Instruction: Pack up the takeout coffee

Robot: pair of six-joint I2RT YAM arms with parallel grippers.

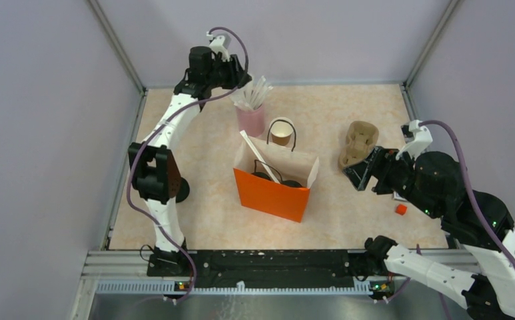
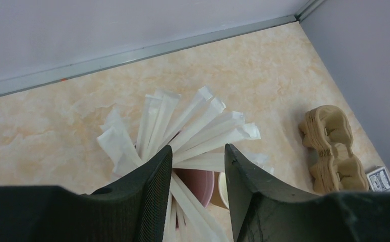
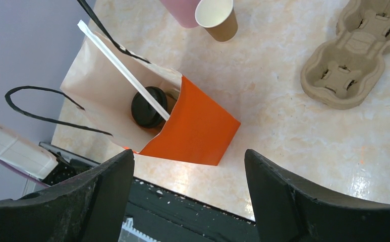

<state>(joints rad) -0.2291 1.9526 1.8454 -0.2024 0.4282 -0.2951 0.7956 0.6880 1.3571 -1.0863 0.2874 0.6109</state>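
Observation:
An orange bag stands open mid-table. Inside it are two black-lidded coffee cups, one showing in the right wrist view, and a wrapped white straw that leans out of the top. A lidless brown paper cup with a white inside stands behind the bag, next to the pink cup of straws. My left gripper is open just above the straws, its fingers apart with no straws between them. My right gripper is open and empty, right of the bag.
A tan pulp cup carrier lies at the right, close to my right gripper. A small red object lies near the right arm. A small printed card lies beside the carrier. Grey walls enclose the table on three sides.

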